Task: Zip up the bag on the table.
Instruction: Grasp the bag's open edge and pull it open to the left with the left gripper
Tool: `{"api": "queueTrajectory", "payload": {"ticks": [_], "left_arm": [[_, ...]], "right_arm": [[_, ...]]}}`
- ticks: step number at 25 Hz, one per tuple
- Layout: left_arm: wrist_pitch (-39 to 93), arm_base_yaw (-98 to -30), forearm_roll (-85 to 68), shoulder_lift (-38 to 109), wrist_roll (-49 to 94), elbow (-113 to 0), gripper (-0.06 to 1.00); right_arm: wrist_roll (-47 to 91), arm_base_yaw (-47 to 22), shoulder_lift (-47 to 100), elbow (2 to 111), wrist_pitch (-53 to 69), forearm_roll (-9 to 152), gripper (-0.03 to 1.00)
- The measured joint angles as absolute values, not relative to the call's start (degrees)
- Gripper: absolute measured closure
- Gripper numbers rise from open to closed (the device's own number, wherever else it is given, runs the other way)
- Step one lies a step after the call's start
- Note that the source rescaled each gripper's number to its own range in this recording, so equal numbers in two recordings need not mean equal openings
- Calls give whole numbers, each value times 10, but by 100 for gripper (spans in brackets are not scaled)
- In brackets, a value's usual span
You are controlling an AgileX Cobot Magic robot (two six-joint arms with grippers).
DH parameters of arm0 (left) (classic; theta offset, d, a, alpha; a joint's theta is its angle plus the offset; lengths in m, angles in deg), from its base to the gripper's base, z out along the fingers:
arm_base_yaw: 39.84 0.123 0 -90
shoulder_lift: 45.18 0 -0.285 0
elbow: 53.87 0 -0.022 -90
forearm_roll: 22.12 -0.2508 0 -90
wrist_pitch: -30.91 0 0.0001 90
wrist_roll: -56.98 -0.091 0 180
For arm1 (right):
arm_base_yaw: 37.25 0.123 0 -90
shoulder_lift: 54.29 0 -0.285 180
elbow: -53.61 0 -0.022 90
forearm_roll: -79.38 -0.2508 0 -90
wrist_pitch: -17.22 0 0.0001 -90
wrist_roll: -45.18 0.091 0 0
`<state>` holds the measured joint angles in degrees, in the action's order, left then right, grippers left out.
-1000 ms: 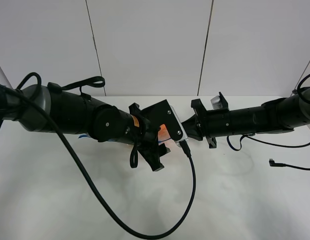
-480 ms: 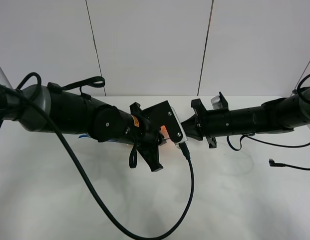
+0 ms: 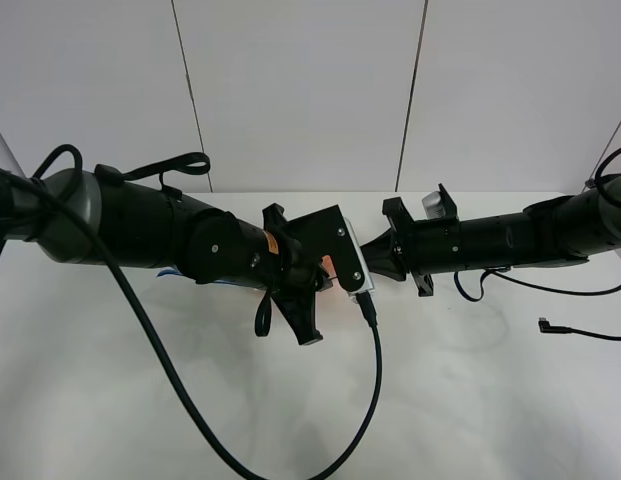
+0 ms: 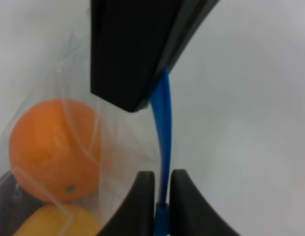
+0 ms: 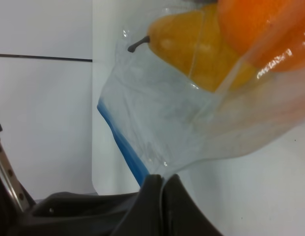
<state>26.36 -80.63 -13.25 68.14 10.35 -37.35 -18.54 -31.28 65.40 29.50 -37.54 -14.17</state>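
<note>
Since a second ago the left arm has stayed about where it was, its wrist block and dangling cable (image 3: 376, 370) shifting only slightly, while the right arm looks unchanged.

We read this as the closing stroke under way. The left gripper (image 4: 162, 196) is clenched on the blue zip strip (image 4: 163, 128), which passes straight between its fingertips. Pinching there and sliding along the edge should press the two halves of the seal together. The right gripper (image 5: 161, 189) is clamped on the corner of the bag (image 5: 167, 123), just beside the end of the strip, and we judge that it anchors that end so the edge stays taut instead of bunching. In the left wrist view the strip runs up into a dark shape, which we take to be that other gripper's finger.

The bag sits near the middle of the table, mostly hidden under the two wrists in the high view. An orange (image 4: 54, 147) and a yellow pear (image 5: 191, 49) show through the plastic (how much of the seal is already closed we cannot tell).

The tabletop is plain white and matte. Behind it stands a white panelled wall (image 3: 290, 90) with dark seams, and a loose cable end (image 3: 580, 330) lies near the right arm.
</note>
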Motion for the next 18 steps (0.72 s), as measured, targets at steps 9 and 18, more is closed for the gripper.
{"api": "queueTrajectory", "payload": {"ticks": [9,18], "left_arm": [[186,-738,-187,681,101,-374,94],[132,-639,-215,681,101,-374,94]], "right_arm": [[-187,-313,654,295,-375,-143,97],[-188,-313,654,295,-375,-147,97]]}}
